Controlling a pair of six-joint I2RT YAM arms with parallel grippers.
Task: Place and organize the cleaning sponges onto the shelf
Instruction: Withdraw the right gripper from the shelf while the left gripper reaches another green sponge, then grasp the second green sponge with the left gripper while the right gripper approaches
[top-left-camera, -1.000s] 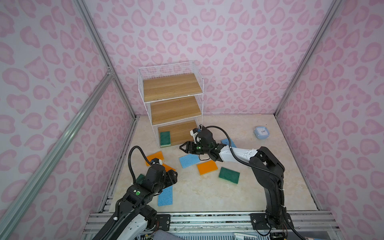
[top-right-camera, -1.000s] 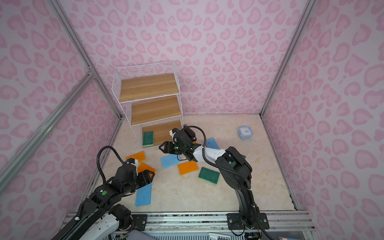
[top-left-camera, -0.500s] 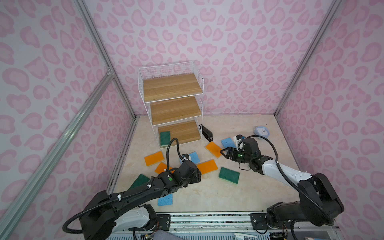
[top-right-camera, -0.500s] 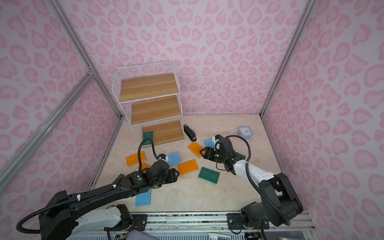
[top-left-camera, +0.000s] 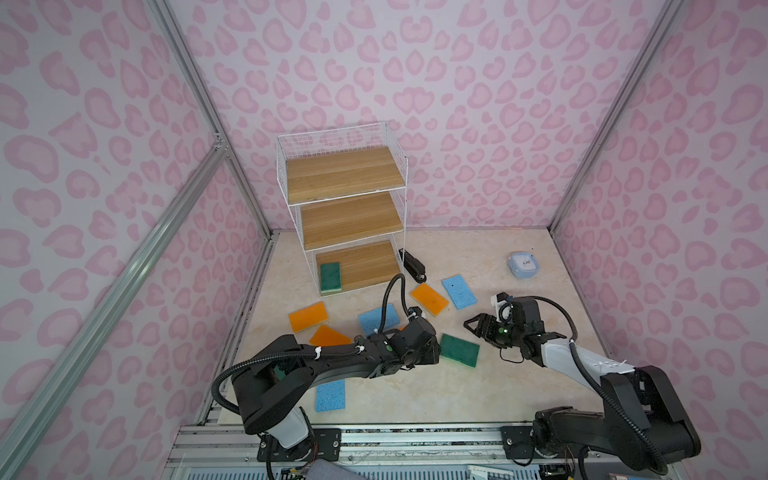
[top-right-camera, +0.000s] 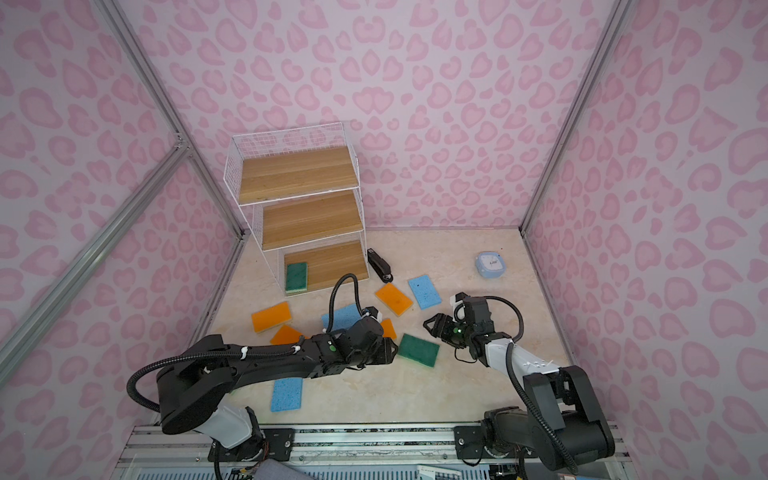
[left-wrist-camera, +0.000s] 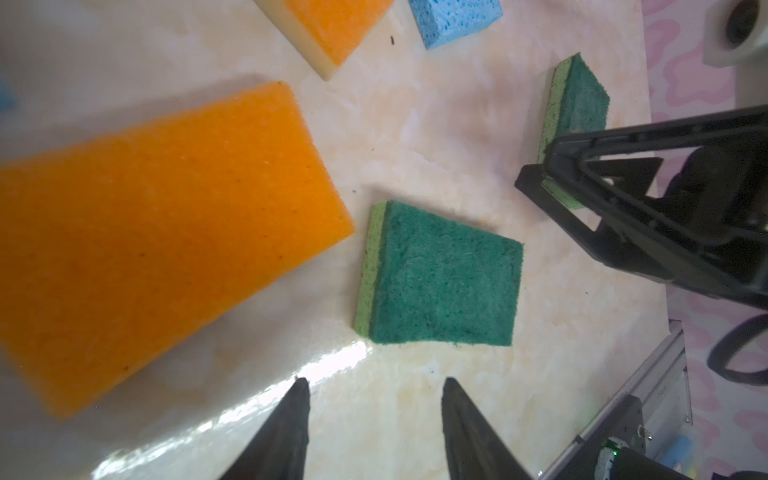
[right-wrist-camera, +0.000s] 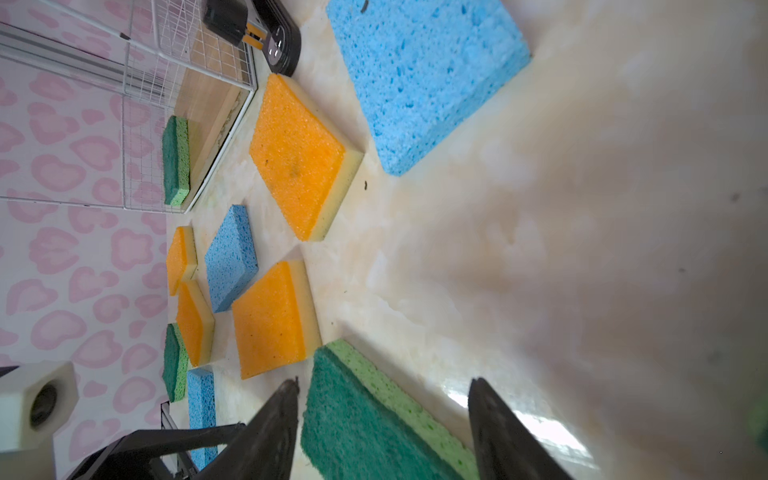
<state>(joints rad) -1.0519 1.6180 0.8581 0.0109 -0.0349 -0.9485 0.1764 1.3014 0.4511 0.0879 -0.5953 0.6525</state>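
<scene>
Since a second ago the left arm is stretching out from the table's (top-left-camera: 415, 405) front left corner toward the middle, while the right gripper (top-left-camera: 473, 328) is no longer reaching at the front of the shelf (top-left-camera: 345, 174) and is hovering right of the middle. The left gripper (left-wrist-camera: 374, 384) is hanging low near the table's middle, its jaws standing partly apart with only table showing between them. Its tips are pointing at a green sponge (left-wrist-camera: 440, 274) that is lying flat just ahead, apart from them. An orange sponge (left-wrist-camera: 166, 232) is lying just beside it, toward the left edge. The right gripper's jaws are standing wide apart. A green pad (right-wrist-camera: 365, 419) is showing flat in the gap in the right wrist view, but I cannot tell whether the fingers are touching it. A further green sponge (left-wrist-camera: 579, 95) is lying behind that gripper in the left wrist view. The shelf is standing at the far left corner, with a shelved sponge (top-left-camera: 330, 276) lying at the bottom board's front left corner. Loose blue sponges (top-left-camera: 459, 291) and orange ones (top-left-camera: 309, 316) are lying between the shelf and the front edge. A stapler (top-left-camera: 411, 266) is lying just beside the shelf's right front foot, and a case (top-left-camera: 523, 265) is sitting toward the far right corner.
</scene>
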